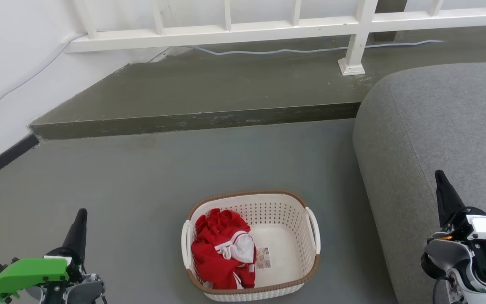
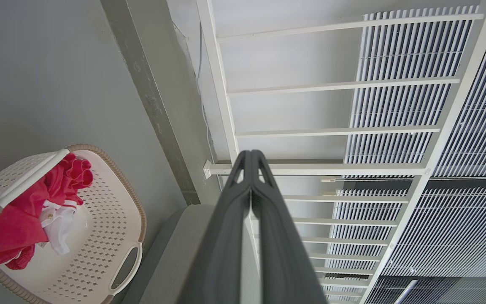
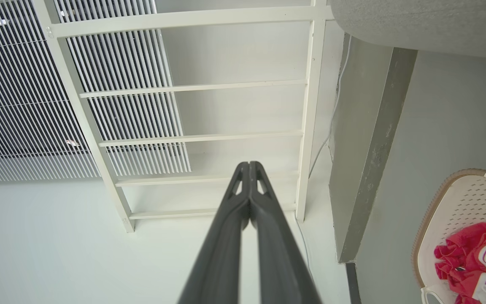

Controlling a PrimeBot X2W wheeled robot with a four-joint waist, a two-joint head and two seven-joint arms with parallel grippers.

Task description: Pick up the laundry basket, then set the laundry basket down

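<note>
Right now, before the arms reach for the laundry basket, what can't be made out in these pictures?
Laundry basket: cut off by the left and bottom edges in the left wrist view, by the right and bottom edges in the right wrist view.
Paper label: print too small to read in the head view.
Basket floor under the red and white clothes: hidden by them in every view.

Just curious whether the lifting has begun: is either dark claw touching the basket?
No: the left gripper and right gripper both stand well clear of the laundry basket, which sits on the floor.
</note>
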